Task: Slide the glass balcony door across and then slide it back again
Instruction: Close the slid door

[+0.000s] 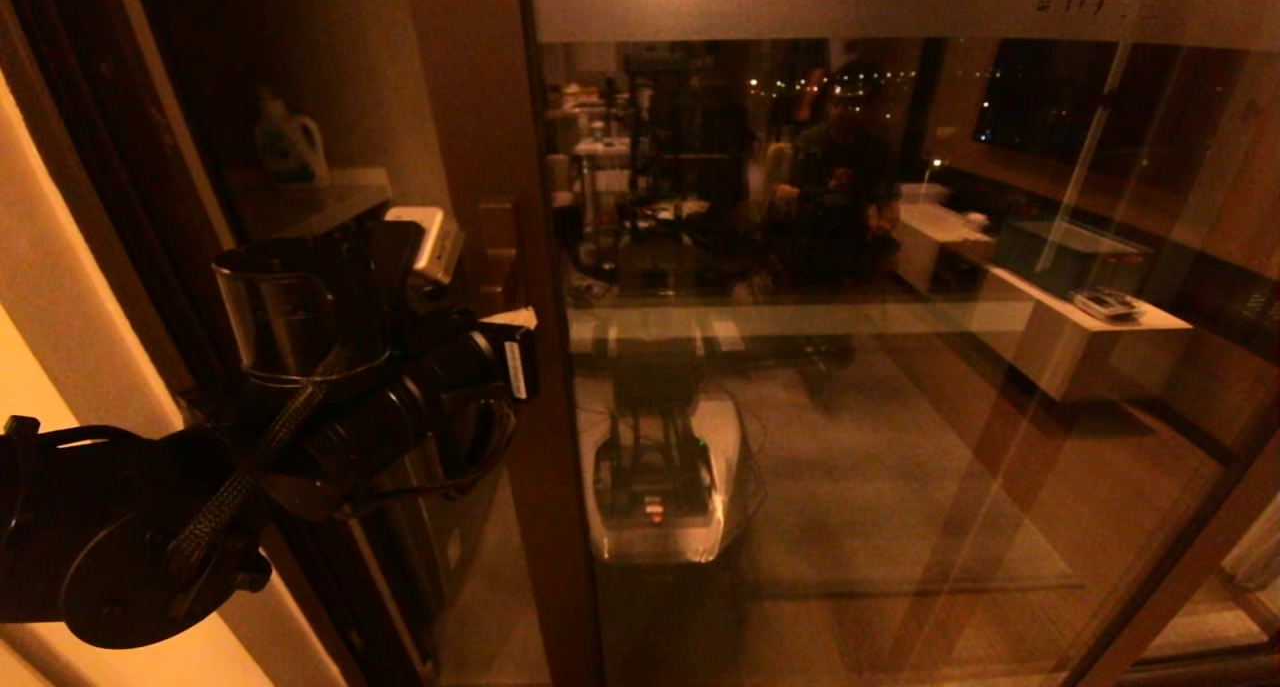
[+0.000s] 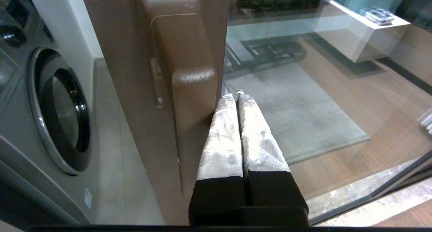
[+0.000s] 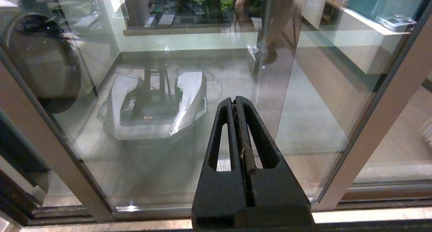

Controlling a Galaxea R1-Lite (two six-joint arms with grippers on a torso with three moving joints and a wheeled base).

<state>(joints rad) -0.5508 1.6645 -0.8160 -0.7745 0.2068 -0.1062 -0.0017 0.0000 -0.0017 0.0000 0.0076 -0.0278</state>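
Note:
The glass balcony door fills the head view, with a frosted top band and a brown wooden stile. A blocky wooden pull handle sits on that stile. My left gripper is shut with nothing between its white-wrapped fingers. Its tips lie against the glass-side edge of the handle. In the head view the left arm reaches to the stile at handle height. My right gripper is shut and empty, held before the glass well above the floor track; that arm is outside the head view.
Left of the stile is an open gap onto the balcony, with a grey washing machine and a detergent bottle on a shelf. A dark jamb stands at far left. The pane reflects my base. The door's bottom rail runs along the floor.

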